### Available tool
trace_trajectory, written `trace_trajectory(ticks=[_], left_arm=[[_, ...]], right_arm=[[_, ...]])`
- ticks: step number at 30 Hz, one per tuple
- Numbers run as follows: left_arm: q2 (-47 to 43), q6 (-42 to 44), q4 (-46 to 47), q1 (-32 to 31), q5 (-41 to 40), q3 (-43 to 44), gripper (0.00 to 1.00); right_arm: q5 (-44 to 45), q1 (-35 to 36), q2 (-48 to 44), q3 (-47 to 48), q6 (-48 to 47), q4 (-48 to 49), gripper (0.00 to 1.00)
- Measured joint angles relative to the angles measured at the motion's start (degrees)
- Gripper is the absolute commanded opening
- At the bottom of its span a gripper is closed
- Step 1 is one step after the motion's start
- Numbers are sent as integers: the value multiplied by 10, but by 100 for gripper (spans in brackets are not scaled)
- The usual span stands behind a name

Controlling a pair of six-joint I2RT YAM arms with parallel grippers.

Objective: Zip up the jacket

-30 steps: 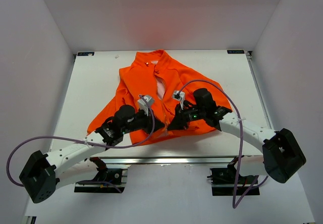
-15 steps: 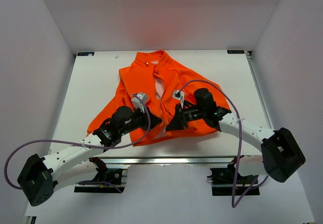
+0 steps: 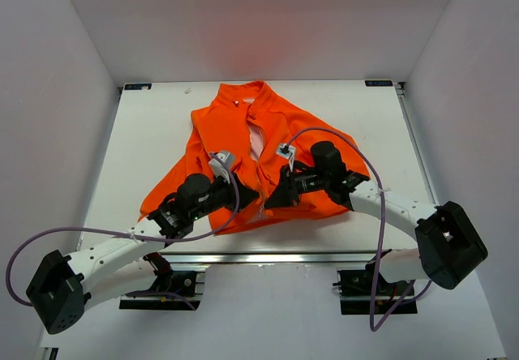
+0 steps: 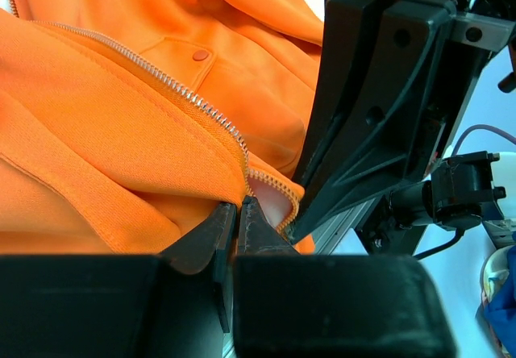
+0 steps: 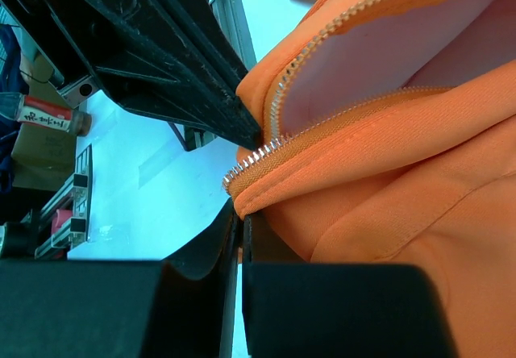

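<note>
The orange jacket [image 3: 243, 145] lies on the white table, collar at the far side, front open and pale pink lining showing. My left gripper [image 3: 253, 196] is shut on the bottom hem of the jacket's left front panel [image 4: 121, 132], beside the metal zipper teeth [image 4: 189, 100]. My right gripper [image 3: 268, 200] is shut on the bottom hem of the other panel [image 5: 387, 181], just under the end of its zipper teeth [image 5: 250, 163]. Both hems are lifted off the table. The two grippers sit close together, almost touching. The zipper slider is hidden.
The white table [image 3: 146, 133] ends at a metal rail [image 3: 268, 256] near the arm bases. Purple cables [image 3: 381, 214] loop off each arm. White walls enclose the far and side edges.
Both grippers have barely moved and still hold the two bottom hem corners close together. The jacket's lower edge is still bunched together at the centre.
</note>
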Motion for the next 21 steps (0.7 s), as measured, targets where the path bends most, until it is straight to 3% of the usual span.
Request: trace_trajectory(ticks=[21], left_arm=[[-16, -1, 17, 0, 1, -19, 0]], right_arm=[[0, 0, 17, 10, 20, 14, 0]])
